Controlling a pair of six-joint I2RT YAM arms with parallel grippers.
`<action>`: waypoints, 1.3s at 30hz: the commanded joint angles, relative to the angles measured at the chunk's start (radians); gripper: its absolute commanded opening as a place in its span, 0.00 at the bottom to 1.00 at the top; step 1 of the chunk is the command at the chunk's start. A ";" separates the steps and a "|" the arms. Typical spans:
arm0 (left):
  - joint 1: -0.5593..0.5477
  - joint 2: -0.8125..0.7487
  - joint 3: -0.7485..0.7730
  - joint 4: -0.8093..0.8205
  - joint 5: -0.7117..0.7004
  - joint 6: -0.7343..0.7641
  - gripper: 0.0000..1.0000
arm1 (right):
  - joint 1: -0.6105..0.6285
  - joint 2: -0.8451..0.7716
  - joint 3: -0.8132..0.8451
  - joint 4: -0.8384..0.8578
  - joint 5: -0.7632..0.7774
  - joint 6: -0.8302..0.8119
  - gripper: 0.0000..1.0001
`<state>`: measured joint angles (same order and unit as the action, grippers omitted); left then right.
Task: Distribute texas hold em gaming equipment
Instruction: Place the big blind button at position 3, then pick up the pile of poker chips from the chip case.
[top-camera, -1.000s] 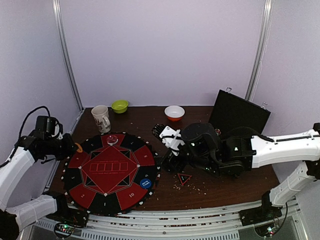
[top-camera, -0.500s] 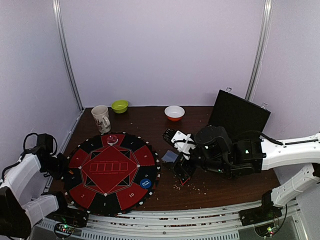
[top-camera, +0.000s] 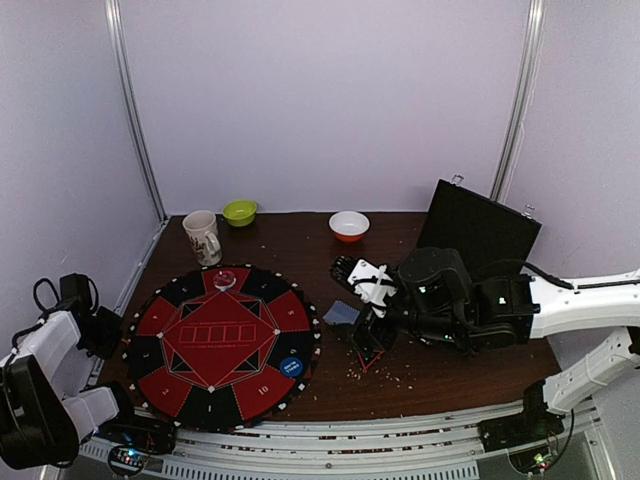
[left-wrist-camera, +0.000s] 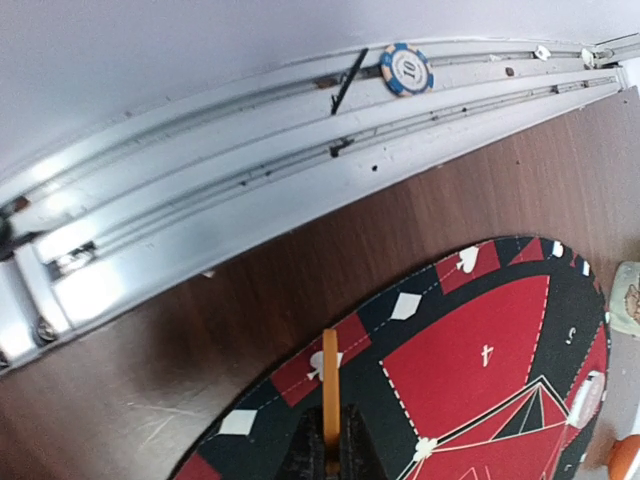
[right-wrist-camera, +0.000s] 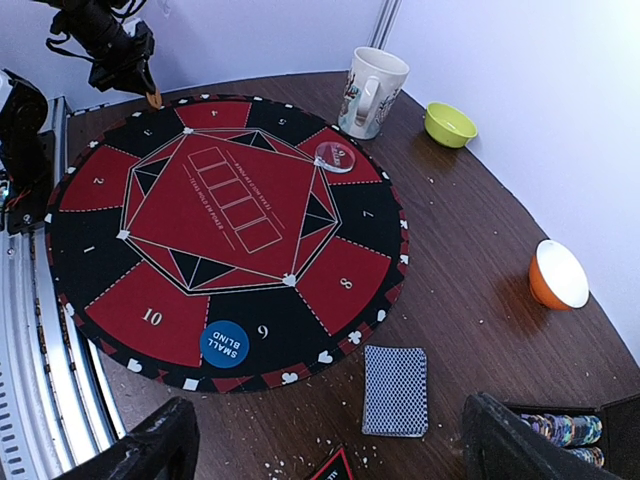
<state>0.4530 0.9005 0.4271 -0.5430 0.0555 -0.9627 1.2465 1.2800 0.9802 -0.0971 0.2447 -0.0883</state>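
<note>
My left gripper (left-wrist-camera: 331, 418) is shut on an orange round button (left-wrist-camera: 330, 368), held edge-on above the left rim of the round red-black mat (left-wrist-camera: 480, 350). In the top view it (top-camera: 103, 328) is at the mat's far left edge (top-camera: 135, 345). My right gripper (right-wrist-camera: 335, 452) is open and empty, its fingers (right-wrist-camera: 150, 450) wide apart above a blue-backed card deck (right-wrist-camera: 395, 390) and the red-black triangle marker (right-wrist-camera: 335, 467). The deck (top-camera: 340, 313) lies just off the mat's right edge. A blue "small blind" button (right-wrist-camera: 225, 342) and a clear button (right-wrist-camera: 335, 157) sit on the mat. A striped chip (left-wrist-camera: 405, 70) lies in the side rail.
A mug (top-camera: 203, 237), a green bowl (top-camera: 239, 212) and an orange-white bowl (top-camera: 349, 225) stand along the back. The open black case (top-camera: 478, 235) stands at the back right, with chips (right-wrist-camera: 560, 430) inside. Crumbs litter the wood near the right gripper.
My left arm has drawn back left from the mat's upper left to its left edge, still holding the orange button. My right gripper has moved right, and the card deck now shows on the table.
</note>
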 joint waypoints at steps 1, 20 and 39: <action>0.022 0.000 -0.055 0.174 0.121 -0.030 0.00 | -0.009 -0.010 -0.007 -0.018 -0.016 -0.014 0.93; 0.038 -0.031 -0.029 -0.079 -0.028 -0.059 0.71 | -0.010 0.004 0.067 -0.066 -0.019 -0.015 0.94; -0.188 -0.061 0.419 0.024 -0.089 0.340 0.91 | -0.681 0.149 0.284 -0.678 -0.353 0.032 0.88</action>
<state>0.2836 0.8639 0.8104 -0.6060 -0.0437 -0.7731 0.6765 1.3247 1.2282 -0.5858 0.0799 0.0479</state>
